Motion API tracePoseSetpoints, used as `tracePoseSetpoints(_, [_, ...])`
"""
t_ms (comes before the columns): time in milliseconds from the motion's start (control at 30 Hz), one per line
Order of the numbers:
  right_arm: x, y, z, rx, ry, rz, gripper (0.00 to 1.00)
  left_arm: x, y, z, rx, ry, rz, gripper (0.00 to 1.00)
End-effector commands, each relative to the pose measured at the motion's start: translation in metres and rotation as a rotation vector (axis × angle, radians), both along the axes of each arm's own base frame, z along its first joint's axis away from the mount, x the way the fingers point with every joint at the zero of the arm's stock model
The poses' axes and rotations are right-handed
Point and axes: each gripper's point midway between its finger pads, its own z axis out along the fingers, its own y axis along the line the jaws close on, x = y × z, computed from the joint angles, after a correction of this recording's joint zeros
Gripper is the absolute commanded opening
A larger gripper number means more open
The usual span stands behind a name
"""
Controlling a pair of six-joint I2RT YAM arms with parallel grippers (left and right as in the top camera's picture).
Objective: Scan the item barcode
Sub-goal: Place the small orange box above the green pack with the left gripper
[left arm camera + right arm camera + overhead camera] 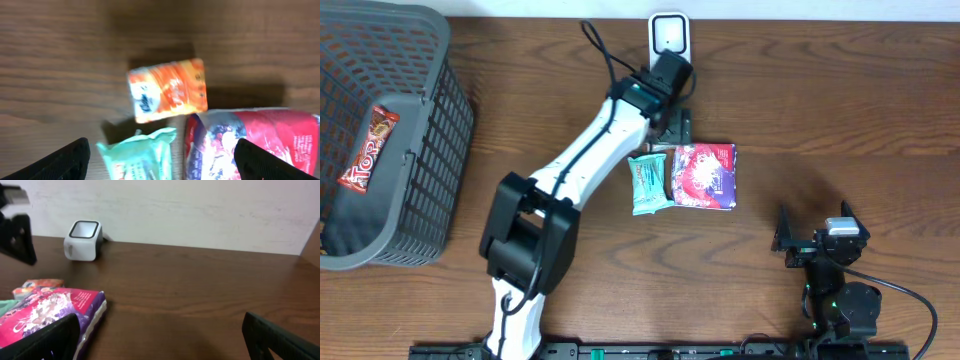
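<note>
Left claw (pixel 160 152) wide open, gripping nothing; orange packet (pixel 167 90) just ahead of it, untouched. Right claw (pixel 160 330) wide open, empty.

the left arm (pixel 585 150) has white links between bulky black joints, with a green light near the wrist and a black cable (pixel 603 52) looping off it. the right arm (pixel 832 262) is black all over, dotted with small green lights. both jaws are matte black.

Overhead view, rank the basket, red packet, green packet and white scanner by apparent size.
1. basket
2. red packet
3. green packet and white scanner, about alike; the left arm hides part of the scanner.
</note>
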Motion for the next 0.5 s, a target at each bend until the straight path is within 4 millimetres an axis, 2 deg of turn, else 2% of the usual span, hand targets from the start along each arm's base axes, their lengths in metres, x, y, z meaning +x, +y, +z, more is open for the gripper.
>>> tracePoseSetpoints(0, [0.0,-0.002,-0.001,-0.011,0.002,-0.005,0.99,0.02,0.03,0.072,-0.035,-0.16,0.016,0.92])
tracePoseSetpoints(67, [0.0,-0.002,-0.001,-0.011,0.002,-0.005,0.99,0.028,0.059,0.106,-0.037,-0.236,0.049,0.92])
tracePoseSetpoints(133, [0.0,-0.001,-0.001,-0.011,0.002,-0.004,0.99,0.036,0.101,0.138,-0.006,-0.319,0.144,0.93])
tracePoseSetpoints(200, [0.0,-0.002,-0.001,-0.011,0.002,-0.005,0.99,0.04,0.153,0.169,0.057,-0.405,0.272,0.92])
tracePoseSetpoints(267, [0.0,-0.002,-0.001,-0.011,0.002,-0.005,0.99,0.038,0.216,0.197,0.136,-0.481,0.425,0.93])
tracePoseSetpoints(300, [0.0,-0.002,-0.001,-0.011,0.002,-0.005,0.99,0.037,0.24,0.207,0.163,-0.507,0.485,0.93])
tracePoseSetpoints(333, [0.0,-0.002,-0.001,-0.011,0.002,-0.005,0.99,0.033,0.278,0.218,0.204,-0.538,0.577,0.93])
tracePoseSetpoints(467, [0.0,-0.001,-0.001,-0.011,0.002,-0.004,0.99,0.018,0.374,0.227,0.29,-0.555,0.799,0.92])
